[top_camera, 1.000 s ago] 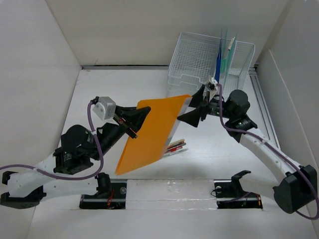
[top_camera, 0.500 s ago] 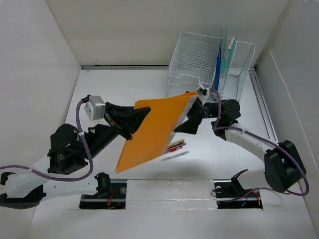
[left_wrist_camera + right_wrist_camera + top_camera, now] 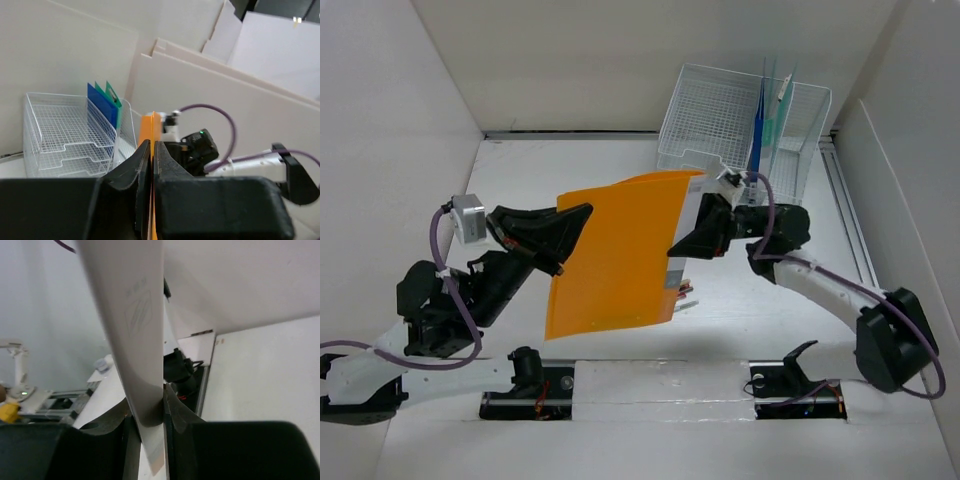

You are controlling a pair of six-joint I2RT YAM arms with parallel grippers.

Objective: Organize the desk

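The left gripper (image 3: 578,215) and right gripper (image 3: 695,238) each pinch an opposite edge of the thin orange plastic folder (image 3: 615,260) above the middle of the matte white desk (image 3: 520,175). Mismatched pulls could buckle it or slip it free.

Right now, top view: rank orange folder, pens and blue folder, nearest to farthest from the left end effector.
1. orange folder, held in the left end effector.
2. pens, on the desk to its right.
3. blue folder, upright in the far-right organizer.

White panel walls (image 3: 390,150) close me in on three sides — back, left, right (the right one in overlapping sheets). A dark seam (image 3: 570,133) runs where the back wall (image 3: 650,60) meets the desk (image 3: 550,170); the light is even and soft.
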